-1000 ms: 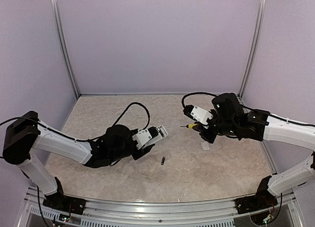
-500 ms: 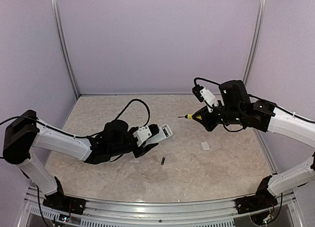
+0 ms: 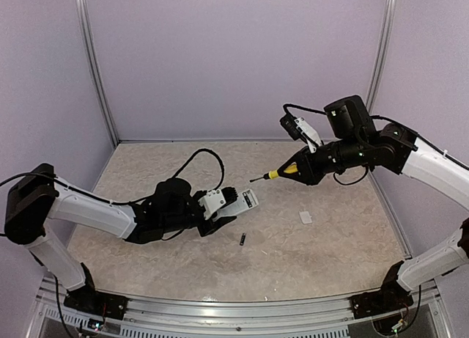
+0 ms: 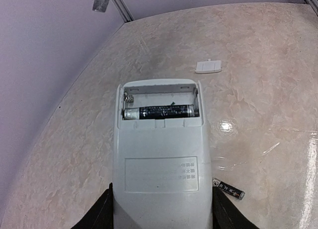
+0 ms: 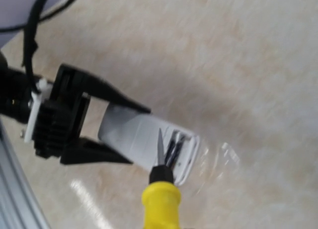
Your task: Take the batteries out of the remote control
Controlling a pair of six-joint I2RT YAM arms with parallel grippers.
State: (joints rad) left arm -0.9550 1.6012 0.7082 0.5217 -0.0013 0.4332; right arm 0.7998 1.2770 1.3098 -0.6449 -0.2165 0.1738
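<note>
Counter of mottled beige, walled in pale lilac, with both arms reaching in from the near edge. Left end effector half spread, pinching remote control by its two long edges, back face up, battery compartment uncovered at the far end. Right end effector raised above the counter, pressed almost together on the yellow handle of screwdriver, blade angled down toward the open compartment, tip still well clear of it. White cover piece flat on the counter beyond the remote control, well apart from it. Seated battery lying crosswise in the nearer slot of the compartment, a spring showing in the slot behind. Loose battery on the counter just beside the remote control's right edge, untouched by either end effector.
</note>
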